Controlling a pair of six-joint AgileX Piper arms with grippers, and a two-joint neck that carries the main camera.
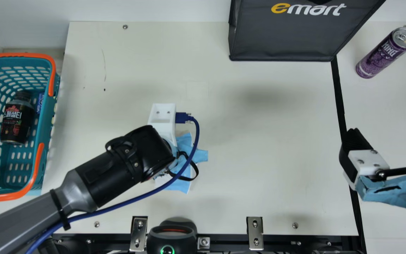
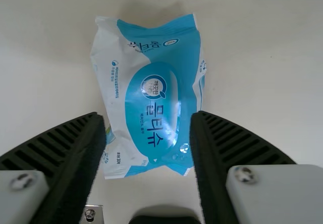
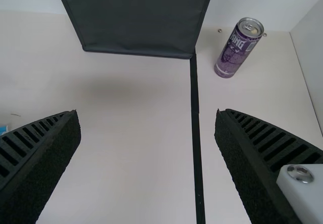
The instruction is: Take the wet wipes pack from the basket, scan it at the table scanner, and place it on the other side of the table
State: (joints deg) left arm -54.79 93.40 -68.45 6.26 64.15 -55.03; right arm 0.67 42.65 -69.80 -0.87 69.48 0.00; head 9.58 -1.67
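The blue and white wet wipes pack (image 1: pixel 182 185) lies on the table under my left gripper (image 1: pixel 164 155), which hides much of it in the main view. In the left wrist view the pack (image 2: pixel 156 103) lies face up, its lower part between the spread fingers of my left gripper (image 2: pixel 146 148). At the main view's right edge my right gripper (image 1: pixel 388 135) stands open over the black tape line's right side. The right wrist view shows my right gripper (image 3: pixel 147 128) with nothing between its fingers. The scanner (image 1: pixel 172 238) is at the table's front edge.
A teal basket (image 1: pixel 44 141) with orange handles stands at the left, holding a dark bottle (image 1: pixel 18 120) and a small blue item. A dark bag (image 1: pixel 284 35) is at the back. A purple can (image 1: pixel 382 54) stands back right, beyond the black tape (image 1: pixel 338 95).
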